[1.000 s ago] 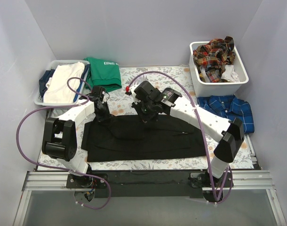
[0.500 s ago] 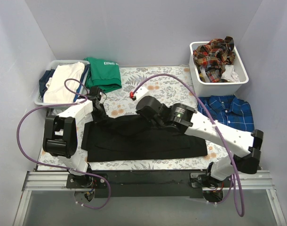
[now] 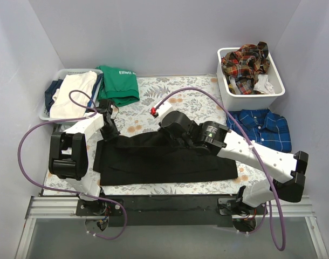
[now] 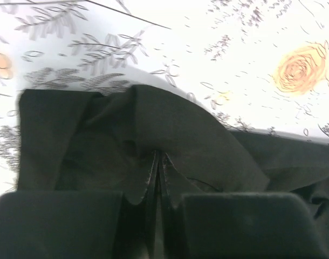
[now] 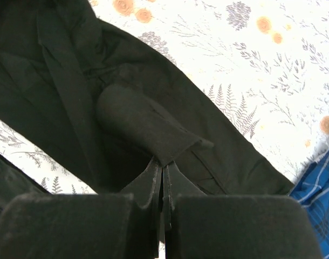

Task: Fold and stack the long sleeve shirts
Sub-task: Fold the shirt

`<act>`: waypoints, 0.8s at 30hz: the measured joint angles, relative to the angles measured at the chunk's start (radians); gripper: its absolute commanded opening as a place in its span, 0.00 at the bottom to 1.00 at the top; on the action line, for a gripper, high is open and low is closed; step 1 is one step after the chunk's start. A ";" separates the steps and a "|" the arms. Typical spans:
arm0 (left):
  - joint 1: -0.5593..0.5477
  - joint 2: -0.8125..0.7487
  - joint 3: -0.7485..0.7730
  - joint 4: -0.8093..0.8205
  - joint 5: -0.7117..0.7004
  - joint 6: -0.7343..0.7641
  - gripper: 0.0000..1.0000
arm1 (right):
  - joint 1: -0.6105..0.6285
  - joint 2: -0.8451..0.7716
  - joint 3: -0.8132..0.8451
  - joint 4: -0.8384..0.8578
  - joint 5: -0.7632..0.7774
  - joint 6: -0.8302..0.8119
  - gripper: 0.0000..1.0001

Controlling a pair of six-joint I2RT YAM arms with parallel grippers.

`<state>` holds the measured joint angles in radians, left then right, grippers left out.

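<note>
overhead from behind, wrist views close on black shirt (image 3: 170, 162)

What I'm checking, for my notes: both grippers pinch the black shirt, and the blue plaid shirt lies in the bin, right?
Not in it: top view shows the blue plaid shirt on the table beside the bin. The rest holds.

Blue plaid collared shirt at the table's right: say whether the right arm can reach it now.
Probably not yet: the right tool is shut on the large black shirt. Once released, the uncovered blue plaid shirt looks reachable.
</note>
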<state>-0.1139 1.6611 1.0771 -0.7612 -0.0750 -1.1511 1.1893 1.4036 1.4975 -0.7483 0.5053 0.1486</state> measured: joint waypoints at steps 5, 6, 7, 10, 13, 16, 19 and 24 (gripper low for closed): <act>0.024 -0.005 0.037 -0.026 -0.020 -0.019 0.46 | 0.000 0.070 0.026 0.014 -0.041 -0.040 0.01; 0.026 -0.010 0.045 -0.026 -0.024 -0.019 0.51 | 0.000 0.081 0.027 0.018 -0.047 -0.045 0.01; 0.026 -0.021 0.052 -0.027 -0.032 -0.026 0.52 | 0.000 0.097 0.027 0.019 -0.058 -0.051 0.01; 0.027 -0.055 0.058 -0.031 -0.047 -0.035 0.52 | 0.000 0.137 0.027 0.019 -0.087 -0.056 0.01; 0.030 -0.076 0.058 -0.032 -0.045 -0.035 0.44 | 0.000 0.170 0.026 0.018 -0.126 -0.056 0.01; 0.037 -0.073 0.049 -0.023 -0.022 -0.034 0.38 | 0.001 0.175 0.025 0.018 -0.155 -0.056 0.01; 0.041 -0.062 0.025 -0.011 0.000 -0.034 0.37 | 0.001 0.175 0.025 0.019 -0.180 -0.056 0.01; 0.048 -0.005 -0.007 0.001 0.006 -0.035 0.51 | 0.001 0.175 0.025 0.019 -0.211 -0.055 0.01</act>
<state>-0.0658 1.6562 1.0702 -0.7601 -0.0689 -1.1858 1.1900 1.5791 1.5223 -0.7292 0.2943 0.0933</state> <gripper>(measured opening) 0.408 0.026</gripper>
